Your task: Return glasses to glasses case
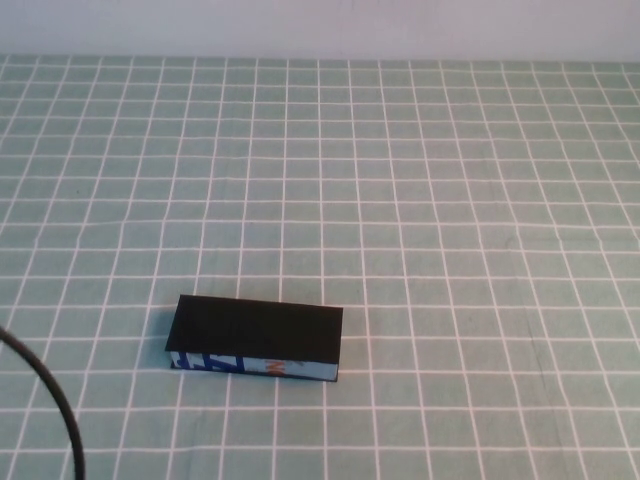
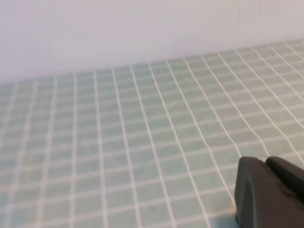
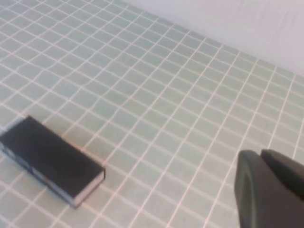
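From my station I could see only one dark finger of the left gripper (image 2: 268, 192) at the corner of its wrist view, so I could not tell whether those jaws were open or closed. It hung above bare green-checked counter (image 2: 142, 142), with the pale wall behind and nothing beneath it. The right gripper (image 3: 268, 190) showed the same single dark finger, and again I could not tell how its jaws stood. It hovered above the counter well apart from the glasses case (image 3: 52, 161), holding nothing that I could make out.

The glasses case (image 1: 257, 340) lay flat on the counter with its black lid up, a long rectangular box. Its light-blue front side, printed in dark blue with a spot of orange, faced the robot. The glasses themselves were not visible to me in any view.

Neither arm appeared in the high view. Only a black cable (image 1: 55, 400) curved up just left of the glasses case, at the near edge. The right arm looked down on the case from its far right side, at an angle.
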Robot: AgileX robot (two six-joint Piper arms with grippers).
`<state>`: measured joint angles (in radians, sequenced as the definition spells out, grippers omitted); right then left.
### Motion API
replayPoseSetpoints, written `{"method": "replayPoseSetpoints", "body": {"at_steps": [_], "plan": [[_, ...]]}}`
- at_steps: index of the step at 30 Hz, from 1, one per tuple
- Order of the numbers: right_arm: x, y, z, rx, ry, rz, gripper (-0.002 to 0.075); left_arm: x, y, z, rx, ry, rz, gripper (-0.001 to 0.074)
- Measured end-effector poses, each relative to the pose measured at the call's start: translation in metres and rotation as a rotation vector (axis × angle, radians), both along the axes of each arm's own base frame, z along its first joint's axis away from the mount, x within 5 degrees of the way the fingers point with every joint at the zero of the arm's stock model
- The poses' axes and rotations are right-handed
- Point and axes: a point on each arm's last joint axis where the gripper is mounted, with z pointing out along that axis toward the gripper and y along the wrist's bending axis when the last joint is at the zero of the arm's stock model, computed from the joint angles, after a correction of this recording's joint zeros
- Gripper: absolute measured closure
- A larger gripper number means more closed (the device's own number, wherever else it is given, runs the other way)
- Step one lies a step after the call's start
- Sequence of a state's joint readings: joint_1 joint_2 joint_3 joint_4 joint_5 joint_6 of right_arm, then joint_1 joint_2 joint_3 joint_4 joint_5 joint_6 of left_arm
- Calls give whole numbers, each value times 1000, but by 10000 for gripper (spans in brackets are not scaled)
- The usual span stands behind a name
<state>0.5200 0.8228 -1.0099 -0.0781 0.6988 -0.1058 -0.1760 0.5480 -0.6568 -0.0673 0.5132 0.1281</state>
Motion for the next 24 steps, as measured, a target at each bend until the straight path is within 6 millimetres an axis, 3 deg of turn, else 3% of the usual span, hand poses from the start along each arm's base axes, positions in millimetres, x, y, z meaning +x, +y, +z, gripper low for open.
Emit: {"method": "replayPoseSetpoints", "body": {"at_steps": [4,9,14,24], "plan": [[-33,-19,-53,28,-40,0,739,-7,-2,-33,-91,40,-8,736],[-56,-32,-101,57,-87,0,739,-10,-3,-58,-138,83,-5,736],[-67,-38,-119,83,-129,0,739,-9,-4,-60,-147,85,-4,736],[-66,-38,-138,61,-91,-1,739,-9,-4,-59,-151,84,-4,736]]}}
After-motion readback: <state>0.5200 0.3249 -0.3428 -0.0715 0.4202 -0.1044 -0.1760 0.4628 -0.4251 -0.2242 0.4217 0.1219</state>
